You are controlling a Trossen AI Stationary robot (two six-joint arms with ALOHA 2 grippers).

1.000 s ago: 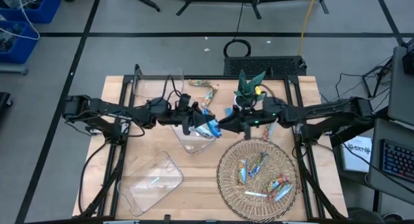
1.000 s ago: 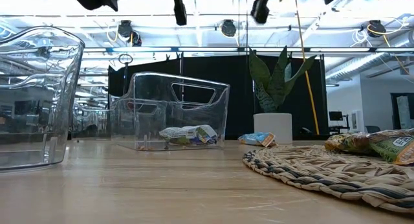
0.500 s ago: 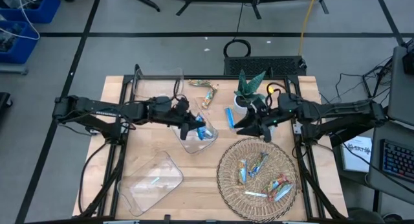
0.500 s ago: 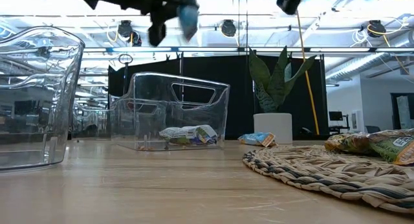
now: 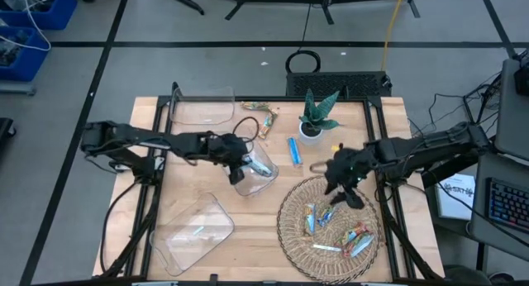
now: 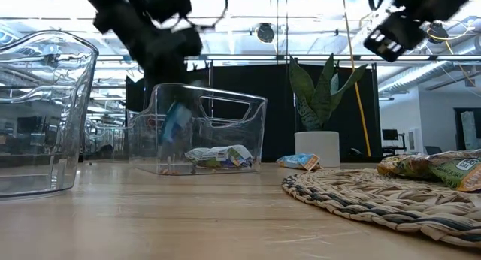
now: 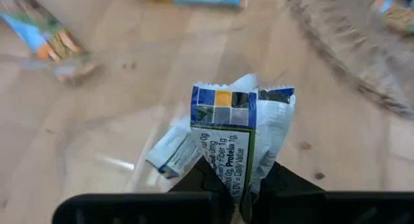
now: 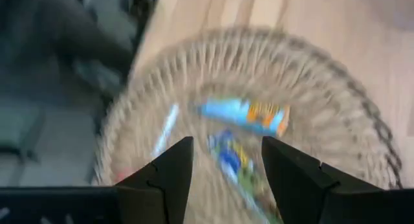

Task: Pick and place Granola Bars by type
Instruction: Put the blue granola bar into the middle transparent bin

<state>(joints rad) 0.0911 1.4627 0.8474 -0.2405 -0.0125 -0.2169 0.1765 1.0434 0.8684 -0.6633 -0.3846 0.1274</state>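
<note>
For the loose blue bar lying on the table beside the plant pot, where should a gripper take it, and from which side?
Grip the blue bar across its narrow middle, coming straight down from above. It lies flat and alone on the table, its long sides free; the plant pot stands near its far end.

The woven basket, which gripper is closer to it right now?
Right. The right gripper hangs open over the woven basket's upper rim. The left gripper, shut on a blue-and-white bar, is off to its side over a clear bin.
</note>
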